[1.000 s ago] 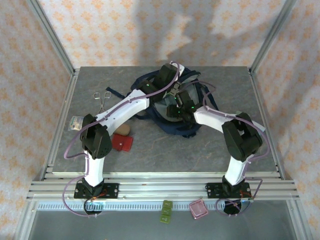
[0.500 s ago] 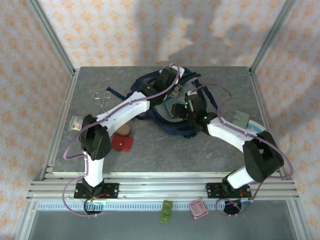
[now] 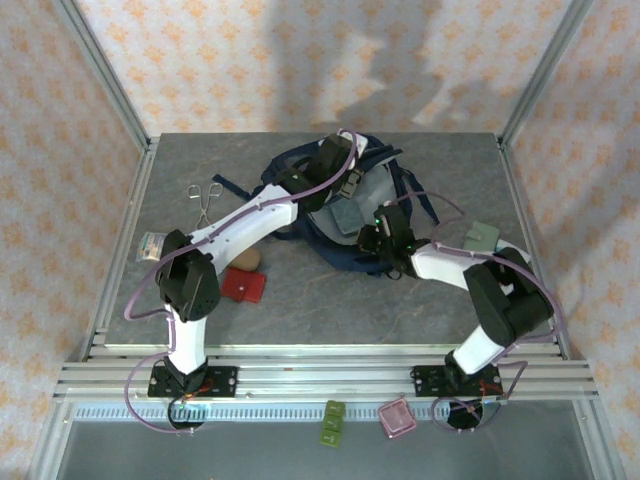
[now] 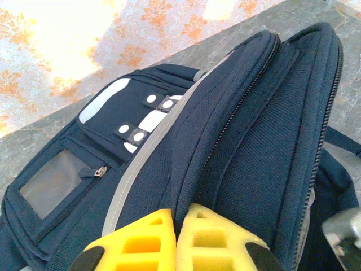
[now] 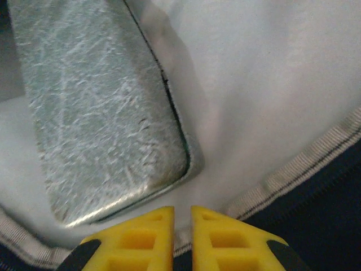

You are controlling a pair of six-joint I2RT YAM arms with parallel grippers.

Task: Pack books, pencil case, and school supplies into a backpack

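Observation:
The navy backpack [image 3: 290, 168] lies at the back middle of the table with its mouth held apart. My left gripper [image 3: 340, 178] [image 4: 176, 217] is shut on a fold of the backpack [image 4: 237, 141] beside a zipper on its far side. My right gripper [image 3: 372, 238] [image 5: 181, 212] is empty, slightly open over the near rim trim [image 5: 293, 175]. Inside, on the white lining, lies a flat grey slab [image 5: 96, 107] [image 3: 347, 215]; I cannot tell whether it is one of the books. The tan pencil case [image 3: 250, 259] and the red square school supplies [image 3: 243, 285] lie on the table under the left arm.
Scissors [image 3: 205, 193] lie at the back left. A small packet [image 3: 152, 243] sits at the left edge. A grey-green flat item [image 3: 482, 237] rests beside the right forearm. Metal rails run along the table's near edge [image 3: 320, 350].
The right gripper drew back from inside the backpack to its near rim and stopped over it, slightly open and empty. The right elbow swung outward, then back. The left arm held still.

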